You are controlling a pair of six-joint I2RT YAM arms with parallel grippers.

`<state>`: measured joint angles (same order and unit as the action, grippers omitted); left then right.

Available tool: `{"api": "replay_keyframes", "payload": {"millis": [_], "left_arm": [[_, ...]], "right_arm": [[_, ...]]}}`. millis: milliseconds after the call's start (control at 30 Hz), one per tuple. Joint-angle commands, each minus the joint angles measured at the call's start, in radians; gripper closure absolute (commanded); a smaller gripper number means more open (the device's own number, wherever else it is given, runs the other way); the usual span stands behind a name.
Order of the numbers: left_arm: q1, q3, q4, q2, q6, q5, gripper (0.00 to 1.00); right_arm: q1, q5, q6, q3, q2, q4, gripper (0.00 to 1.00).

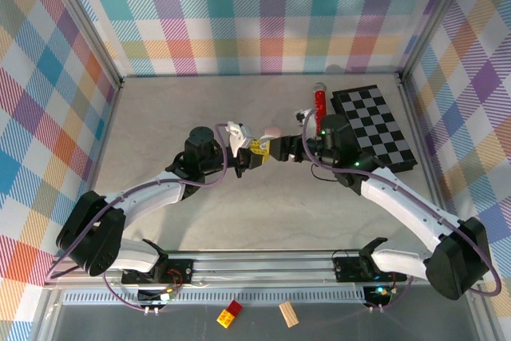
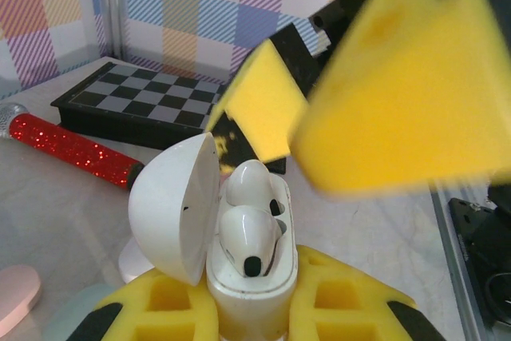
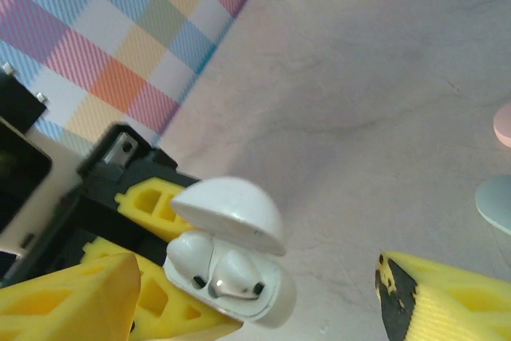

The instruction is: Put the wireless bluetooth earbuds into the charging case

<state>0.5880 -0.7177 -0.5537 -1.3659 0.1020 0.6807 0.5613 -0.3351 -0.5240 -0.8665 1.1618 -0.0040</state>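
Two white earbuds sit in an open white charging case, held above the worktop.
The left gripper has its jaws clamped on the case's base, steadying it with the lid tipped back. The right gripper is just beside it, jaws apart and holding nothing.

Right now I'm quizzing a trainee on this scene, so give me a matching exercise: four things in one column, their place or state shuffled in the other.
1. charging case
2. earbuds
3. right gripper
4. red microphone

A. jaws apart, empty
B. lying on the table by the checkerboard
C. seated in the case
D. lid up, clamped in the left gripper

Pairs: 1-D, 2-C, 3-A, 4-B
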Motion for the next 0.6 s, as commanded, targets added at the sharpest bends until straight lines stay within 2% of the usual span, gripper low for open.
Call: {"api": "replay_keyframes", "payload": {"millis": [0,267,567], "left_arm": [[-0.009,-0.008,-0.049,0.014,0.021,0.071,0.88],[-0.01,-0.013,-0.052,0.013,0.015,0.098,0.88],[-0.01,-0.034,-0.05,-0.01,-0.022,0.103,0.88]], "right_arm": [[-0.064,-0.158,-0.141,0.047,-0.009,0.178,0.23],[-0.103,-0.337,-0.25,0.051,0.059,0.318,0.24],[-0.102,-0.416,-0.248,0.031,0.09,0.315,0.27]]}}
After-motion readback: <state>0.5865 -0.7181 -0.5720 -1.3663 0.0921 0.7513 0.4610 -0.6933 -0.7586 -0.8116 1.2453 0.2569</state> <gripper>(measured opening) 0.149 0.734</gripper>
